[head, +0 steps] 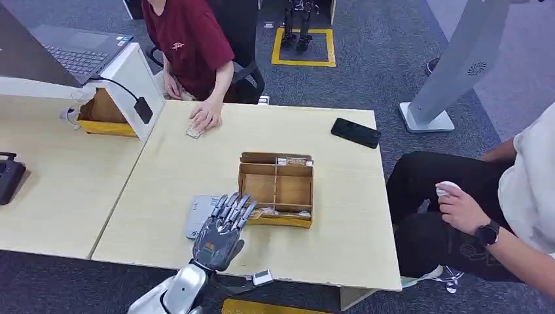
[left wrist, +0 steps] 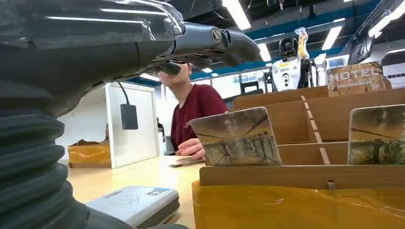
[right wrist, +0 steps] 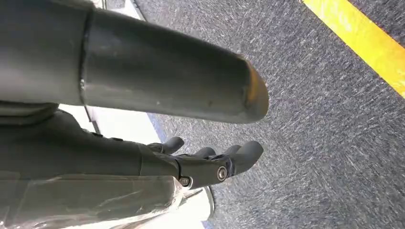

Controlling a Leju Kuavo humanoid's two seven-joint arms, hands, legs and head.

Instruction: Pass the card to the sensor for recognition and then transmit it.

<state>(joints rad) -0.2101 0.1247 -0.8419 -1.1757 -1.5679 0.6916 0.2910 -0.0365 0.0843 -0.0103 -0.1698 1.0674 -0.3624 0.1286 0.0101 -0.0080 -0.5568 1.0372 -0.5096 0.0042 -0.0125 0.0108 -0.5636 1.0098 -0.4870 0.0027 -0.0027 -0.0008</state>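
Left hand hovering with metal fingers stretched apart, holding nothing, fingertips over a flat grey sensor, glossy rectangular cards standing just beyond them in a wooden slotted box, right hand hanging empty, fingers loosely spread above rough grey carpet
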